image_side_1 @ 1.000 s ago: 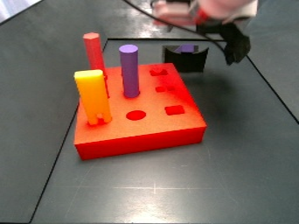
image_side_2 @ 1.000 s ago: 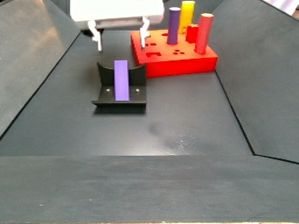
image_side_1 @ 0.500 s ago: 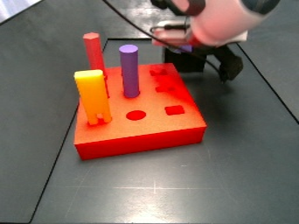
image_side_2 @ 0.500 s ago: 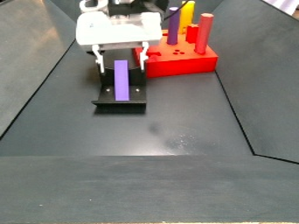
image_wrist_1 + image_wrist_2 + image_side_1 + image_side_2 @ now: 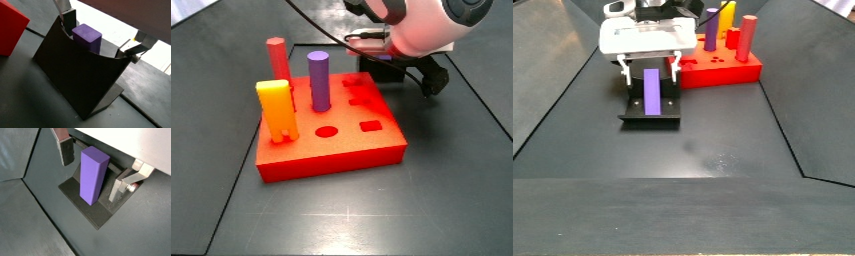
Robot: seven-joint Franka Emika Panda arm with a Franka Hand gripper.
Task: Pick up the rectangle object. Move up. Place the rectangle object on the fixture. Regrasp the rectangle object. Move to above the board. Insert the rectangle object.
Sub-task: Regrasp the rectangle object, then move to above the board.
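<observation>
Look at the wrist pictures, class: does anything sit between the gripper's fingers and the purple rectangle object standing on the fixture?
Nothing visible does. The gripper is down at the fixture, one finger on each side of the rectangle object, with only open gaps between pads and bar. The jaws are open and not yet touching it.

Surfaces: mostly matt plastic, bare metal at the fingers.

Rectangle object (image 5: 93, 175) standing in the fixture (image 5: 80, 72): smooth purple plastic look, faint sheen on its flat faces; fixture is matt black, smooth. Gripper (image 5: 93, 168) low over the fixture, fingers (image 5: 65, 150) of brushed silver metal either side of the bar, apart from it; its housing in a side view (image 5: 644, 36) is glossy white. Board (image 5: 331, 128) looks like smooth red plastic, slight gloss. Table (image 5: 714, 140): dark grey, dull.
</observation>
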